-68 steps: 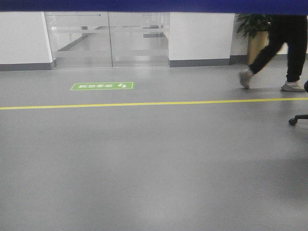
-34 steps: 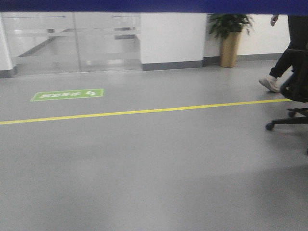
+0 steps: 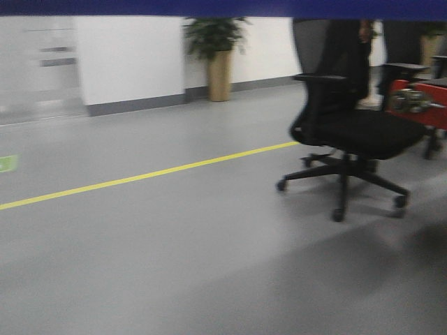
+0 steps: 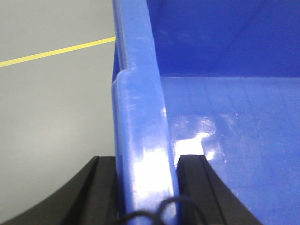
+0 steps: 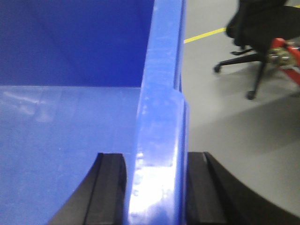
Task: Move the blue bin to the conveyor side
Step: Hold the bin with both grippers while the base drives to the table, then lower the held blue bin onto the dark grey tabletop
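Note:
The blue bin (image 4: 225, 117) is glossy blue plastic with a thick rolled rim. My left gripper (image 4: 145, 187) is shut on its left rim, one black finger outside the wall and one inside. My right gripper (image 5: 157, 187) is shut on its right rim (image 5: 161, 108) the same way. The bin is held above the grey floor; its empty inside shows in both wrist views. In the front view only a dark blue strip (image 3: 209, 7) along the top edge shows. The conveyor side is partly in view at the right.
A black office chair (image 3: 349, 125) on castors stands on the grey floor ahead to the right; it also shows in the right wrist view (image 5: 262, 28). The conveyor's red frame (image 3: 419, 101) is behind it. A yellow floor line (image 3: 140, 178) crosses ahead. A potted plant (image 3: 218, 59) stands at the white wall.
The front view has swung to the right: the glass doors and green floor sign slid off to the left, the plant moved left, and the black chair came into full view.

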